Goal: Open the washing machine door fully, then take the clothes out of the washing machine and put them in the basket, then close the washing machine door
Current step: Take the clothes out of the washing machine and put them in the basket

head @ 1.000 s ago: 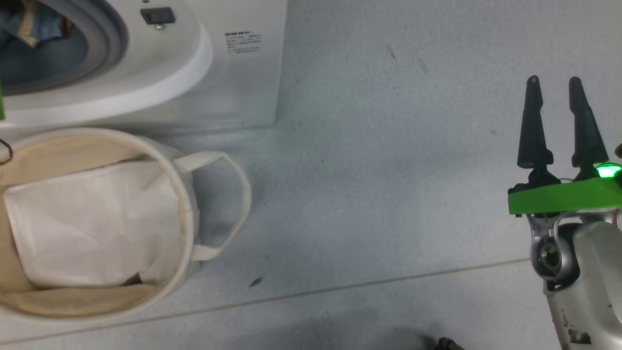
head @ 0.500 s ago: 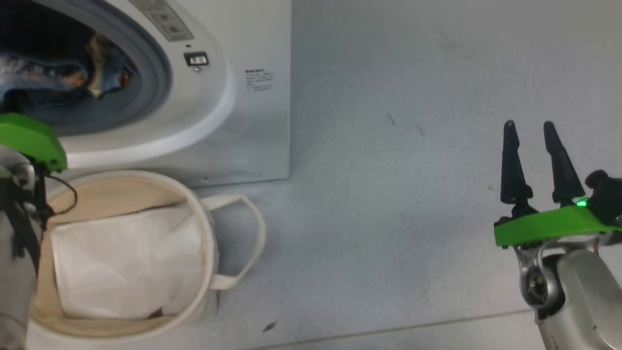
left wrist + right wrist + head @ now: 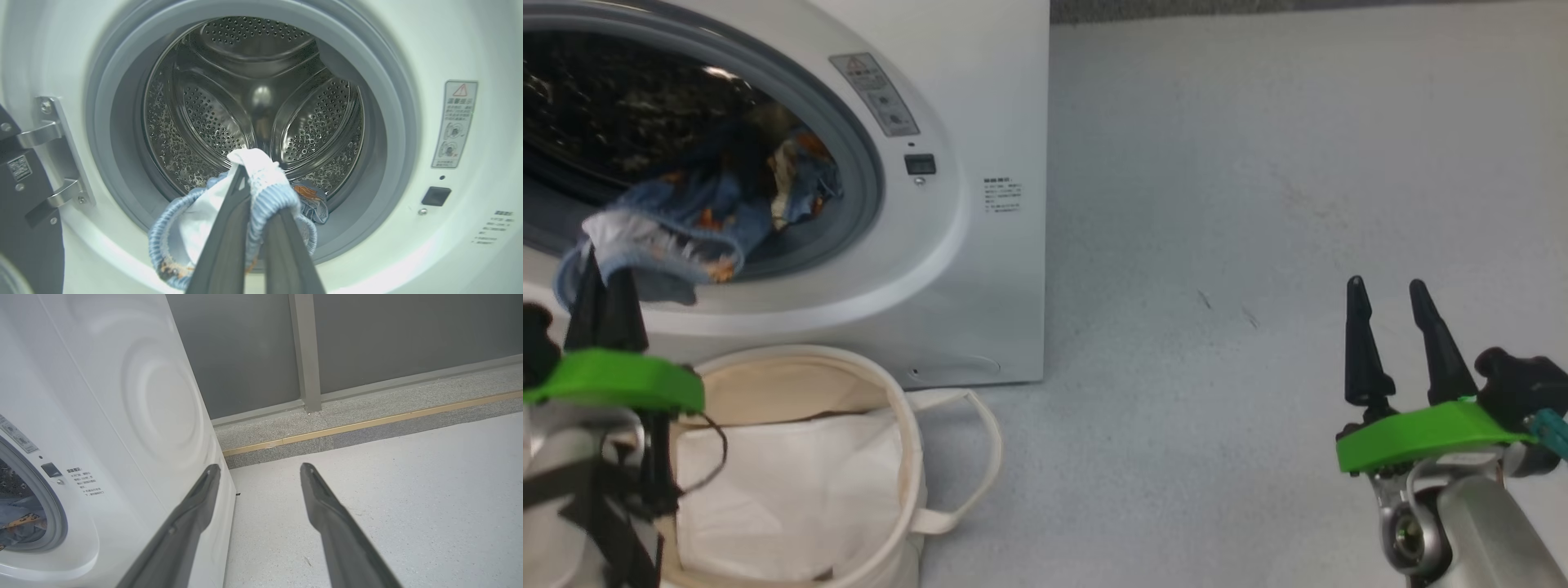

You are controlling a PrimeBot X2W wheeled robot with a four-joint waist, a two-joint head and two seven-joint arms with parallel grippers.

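Note:
The white washing machine stands open, its steel drum in plain sight. The washing machine door shows as a black edge on its hinges at the left. My left gripper is shut on a light-blue and white piece of the clothes at the lip of the opening, above the basket. In the left wrist view the cloth wraps my left gripper. More clothes lie in the drum. My right gripper hangs open over the floor, far right.
The basket holds a flat white liner sheet, and its looped handle sticks out to the right. Grey floor stretches right of the washer. A grey wall with a stone kerb runs behind.
The head camera has tilted up, so the whole scene slid down. My left gripper has come into view, drawing the light-blue garment out to the opening's lip. The right gripper's jaws stayed open.

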